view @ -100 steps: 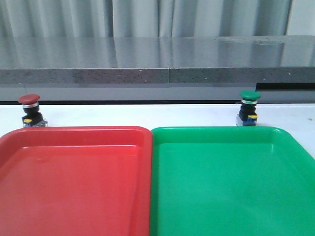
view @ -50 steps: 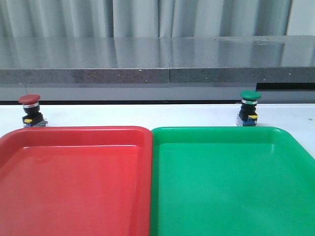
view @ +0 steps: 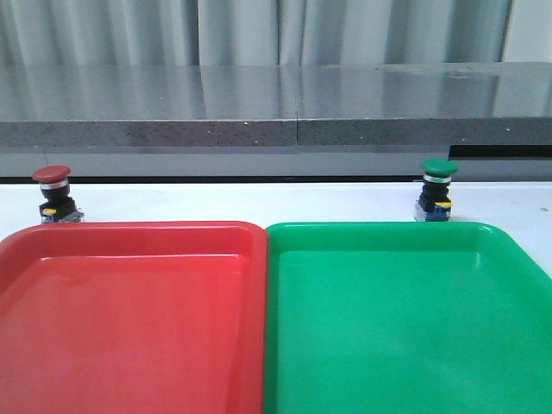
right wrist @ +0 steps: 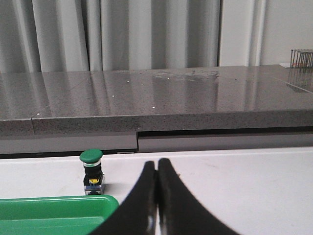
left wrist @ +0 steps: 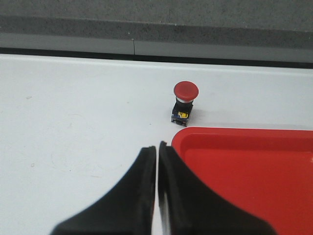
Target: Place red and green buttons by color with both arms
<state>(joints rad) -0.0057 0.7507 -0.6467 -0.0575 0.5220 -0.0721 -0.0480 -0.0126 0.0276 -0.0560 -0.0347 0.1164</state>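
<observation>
White tabletop point(view: 259, 200), grey speckled stone ledge point(view: 259, 129) & pale curtains point(view: 259, 30) behind. Flat red plastic tray point(view: 129, 319) touches flat green plastic tray point(view: 405, 319). Dark-red-capped push-button point(view: 53, 196) stands just behind red tray; green-capped push-button point(view: 435, 190) just behind green tray. My left gripper point(left wrist: 157, 152) & right gripper point(right wrist: 157, 169): fingers pressed together, empty. No readable writing, I think.

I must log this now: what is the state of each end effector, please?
Left end effector: closed, holding nothing; it is apart from the red button.
Right end effector: closed, holding nothing.
</observation>
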